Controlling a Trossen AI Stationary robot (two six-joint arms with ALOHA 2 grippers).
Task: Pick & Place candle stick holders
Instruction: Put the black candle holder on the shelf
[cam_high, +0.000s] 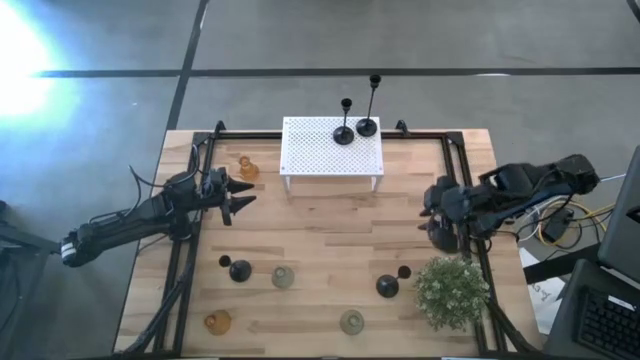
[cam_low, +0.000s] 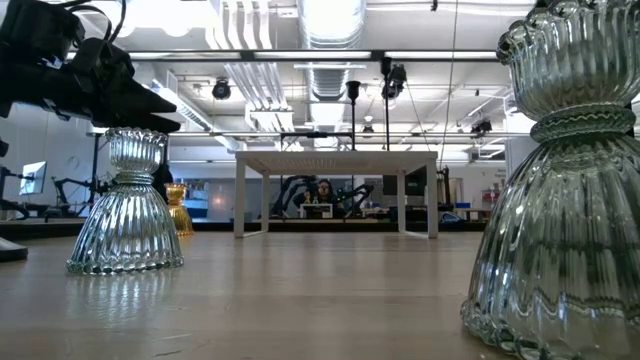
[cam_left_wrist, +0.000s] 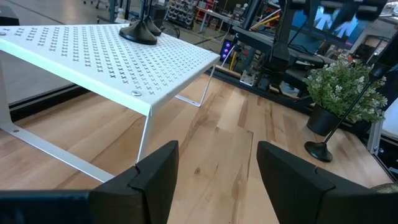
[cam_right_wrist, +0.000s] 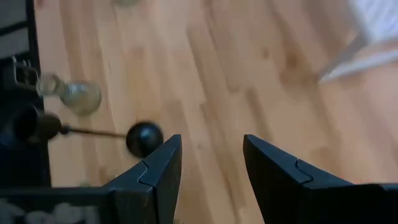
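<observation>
Two black holders (cam_high: 344, 133) (cam_high: 367, 126) stand by their round bases on the white rack (cam_high: 332, 150). An amber glass holder (cam_high: 247, 168) stands on the table left of the rack. Nearer the front stand two more black holders (cam_high: 238, 268) (cam_high: 388, 285), two pale green glass holders (cam_high: 283, 277) (cam_high: 351, 321) and a second amber one (cam_high: 218, 321). My left gripper (cam_high: 240, 195) is open and empty, left of the rack's near corner; its wrist view (cam_left_wrist: 217, 152) looks at the rack. My right gripper (cam_high: 430, 205) is open and empty right of the rack; its wrist view (cam_right_wrist: 211, 143) shows a black holder (cam_right_wrist: 143, 137).
A bushy green plant (cam_high: 452, 290) stands at the near right corner, close to my right arm. A black frame (cam_high: 190, 240) runs along the table's sides and far edge. Bare wood lies between the rack and the front row of holders.
</observation>
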